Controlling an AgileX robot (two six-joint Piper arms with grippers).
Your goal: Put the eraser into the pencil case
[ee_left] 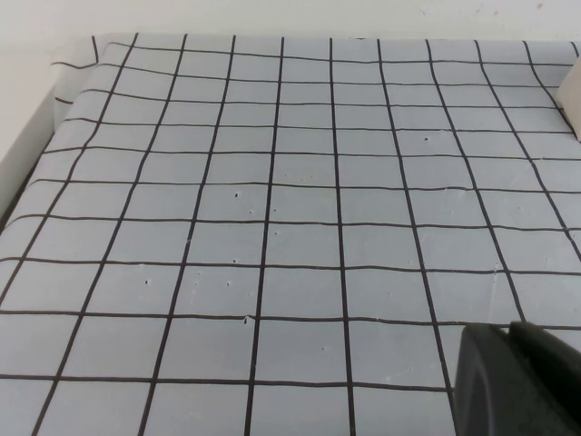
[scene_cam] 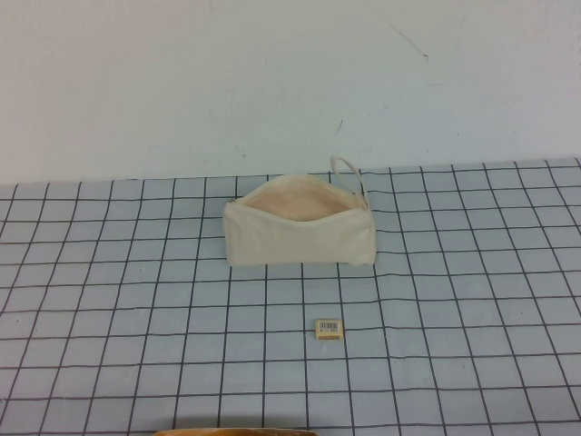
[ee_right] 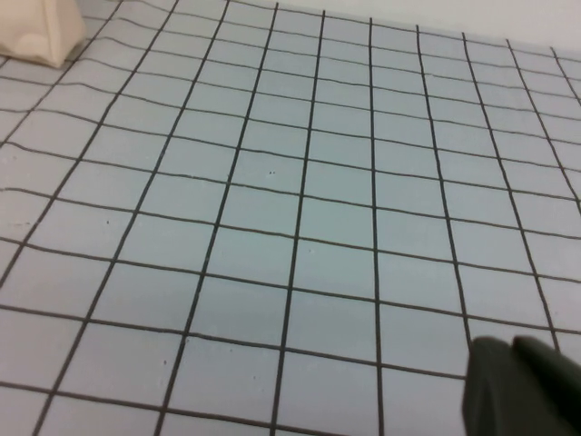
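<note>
The pencil case is a cream-white pouch standing open at the middle of the gridded mat, its pinkish lining showing and a cord loop at its right end. The eraser is a tiny tan block with a barcode label, lying flat on the mat a little nearer than the pouch, apart from it. Neither arm shows in the high view. My left gripper is over bare mat, its dark fingers together; a corner of the pouch shows at that view's edge. My right gripper is also over bare mat with fingers together, and the pouch lies far off.
A blue-grey mat with a black grid covers the table up to a white wall behind. The mat's left edge and a white rim show in the left wrist view. A tan curved edge peeks in at the high view's bottom.
</note>
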